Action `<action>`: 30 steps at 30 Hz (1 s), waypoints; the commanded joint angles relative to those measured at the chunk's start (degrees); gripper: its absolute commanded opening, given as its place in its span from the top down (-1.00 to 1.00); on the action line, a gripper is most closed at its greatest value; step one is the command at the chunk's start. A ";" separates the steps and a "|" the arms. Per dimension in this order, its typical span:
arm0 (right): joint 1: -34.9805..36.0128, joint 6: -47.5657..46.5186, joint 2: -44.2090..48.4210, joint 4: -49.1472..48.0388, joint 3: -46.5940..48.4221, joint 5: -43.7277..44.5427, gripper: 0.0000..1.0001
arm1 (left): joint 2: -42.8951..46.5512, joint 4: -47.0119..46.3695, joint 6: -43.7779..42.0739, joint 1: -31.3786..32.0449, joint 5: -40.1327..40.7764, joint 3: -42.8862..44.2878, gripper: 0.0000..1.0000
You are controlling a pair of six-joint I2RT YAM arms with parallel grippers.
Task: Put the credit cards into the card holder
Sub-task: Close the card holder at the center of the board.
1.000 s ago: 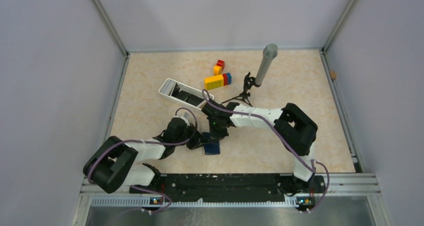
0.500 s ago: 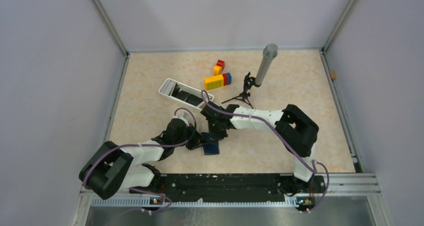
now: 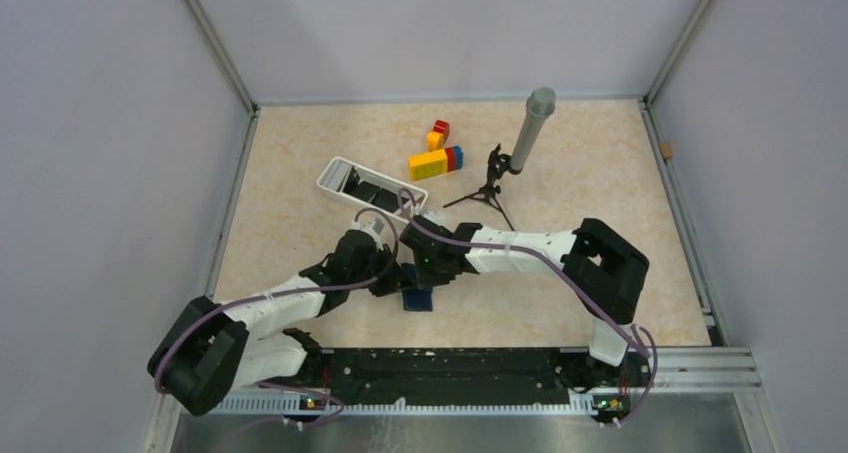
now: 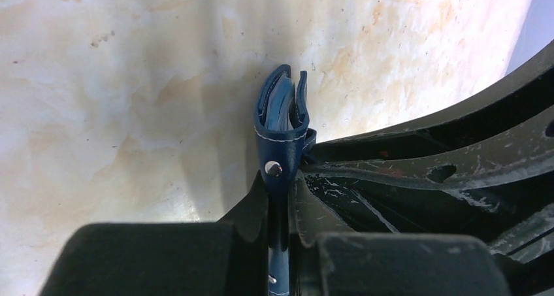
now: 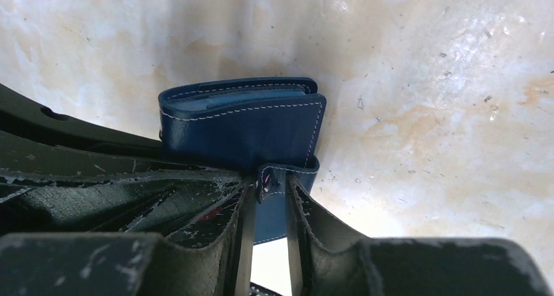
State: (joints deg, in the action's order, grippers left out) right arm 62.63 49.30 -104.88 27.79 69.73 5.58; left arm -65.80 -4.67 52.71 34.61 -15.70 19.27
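The navy card holder [image 3: 418, 299] is held tilted just over the table between my two grippers. In the left wrist view the card holder [image 4: 282, 113] shows edge-on, and my left gripper [image 4: 282, 178] is shut on its snap strap. In the right wrist view the card holder [image 5: 242, 129] shows its stitched side. My right gripper [image 5: 269, 185] has its jaws slightly apart, open around the strap tab. From above, the left gripper [image 3: 393, 278] and right gripper [image 3: 425, 276] meet over it. Dark credit cards [image 3: 368, 187] lie in the white tray [image 3: 335, 173].
Yellow, red and blue toy bricks [image 3: 436, 159] lie behind the tray, with a smaller stack [image 3: 438, 133] beyond. A grey tube [image 3: 530, 128] leans on a black tripod [image 3: 487, 188] at the back. Walls close in the table on three sides.
My right jaws have parted from a tight pinch on the strap. Both arms and the card holder have shifted a little.
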 commanded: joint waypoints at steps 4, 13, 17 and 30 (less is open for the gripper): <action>3.07 1.15 4.15 -1.53 -0.66 -0.66 0.49 | -1.85 -2.10 -3.57 0.51 0.76 3.22 1.00; 3.05 1.81 7.63 -2.45 -0.83 1.50 0.49 | -2.13 -1.77 -4.04 0.49 0.71 3.41 1.00; 3.07 2.64 6.98 1.92 0.53 5.22 0.50 | -2.05 -1.68 -4.09 0.47 0.76 3.51 1.00; 3.02 2.54 5.57 4.20 1.55 9.07 0.58 | -2.26 -1.75 -3.99 0.50 0.40 3.60 1.00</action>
State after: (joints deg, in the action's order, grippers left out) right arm 65.12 51.68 -99.68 32.47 69.04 12.53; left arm -67.40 -4.95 50.22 34.94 -16.21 21.32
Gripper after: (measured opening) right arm 0.222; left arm 0.056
